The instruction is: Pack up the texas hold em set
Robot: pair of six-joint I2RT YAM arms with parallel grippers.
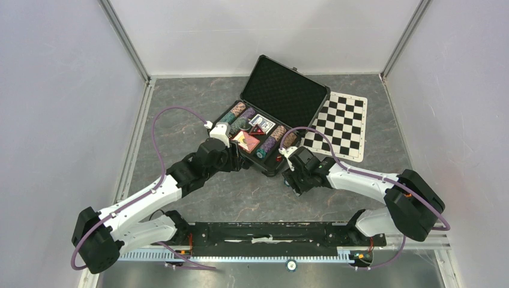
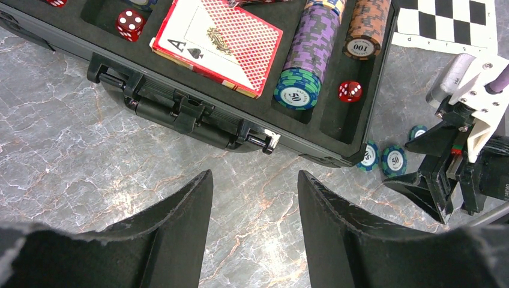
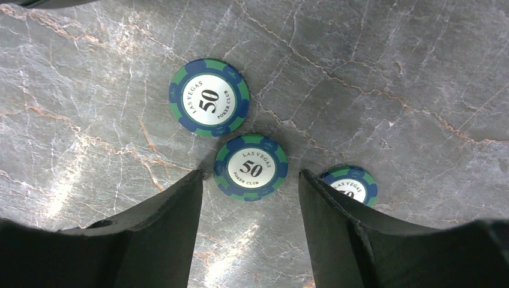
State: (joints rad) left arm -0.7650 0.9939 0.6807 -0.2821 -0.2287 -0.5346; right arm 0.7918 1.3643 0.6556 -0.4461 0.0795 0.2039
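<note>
The black case [image 1: 282, 96] lies open, its lid back. Its foam tray holds a red card deck [image 2: 219, 42], a purple chip stack [image 2: 309, 45], a brown stack [image 2: 366, 27] and red dice [image 2: 350, 90]. Three teal chips lie flat on the table by the case's near right corner [image 3: 209, 97], [image 3: 251, 167], [image 3: 351, 185]. My right gripper [image 3: 251, 175] hovers open over them; the middle chip sits at the gap between the fingertips, ungripped. In front of the case's latched wall [image 2: 180, 108], my left gripper [image 2: 255, 175] stands open above bare table.
A black-and-white chequered mat [image 1: 341, 123] lies right of the case. In the left wrist view the right arm's gripper [image 2: 420, 171] is close by on the right. White walls enclose the table on three sides, and the arms' rail [image 1: 270, 231] runs along the near edge.
</note>
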